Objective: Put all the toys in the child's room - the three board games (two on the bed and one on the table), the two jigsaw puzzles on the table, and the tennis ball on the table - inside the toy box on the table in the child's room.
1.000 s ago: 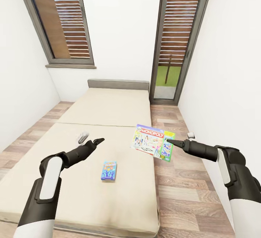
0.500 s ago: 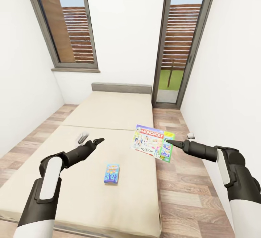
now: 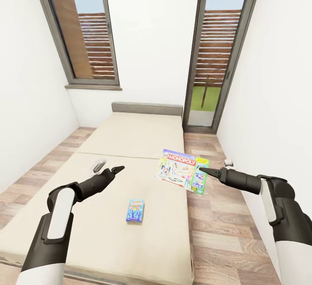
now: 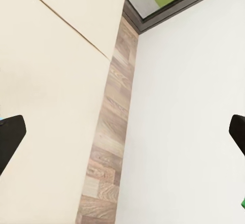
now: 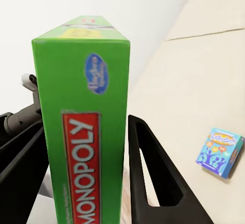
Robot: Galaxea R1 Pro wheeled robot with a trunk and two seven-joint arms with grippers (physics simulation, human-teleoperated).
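Over the last second the whole head view has slid: the bed [image 3: 130,155] and windows sit lower and a little further off in the picture, which reads as the camera and base backing away, not as the things moving. The right tool [image 3: 200,170] is clenched on the edge of the Monopoly board game [image 3: 182,170], holding it raised just beyond the bed's right edge, in the same place relative to the tool as in the earlier pictures; the right wrist view shows the green side of that box [image 5: 84,132] pinched between the two black fingers [image 5: 153,178]. The blue cartoon-printed board game [image 3: 135,211] lies flat on the mattress, between the two tools and nearer the robot. The left tool [image 3: 118,169] hovers above the mattress, released and holding nothing. I judge one bed game is secured and the blue one remains to be collected. No toy box appears here, so its contents cannot be told.
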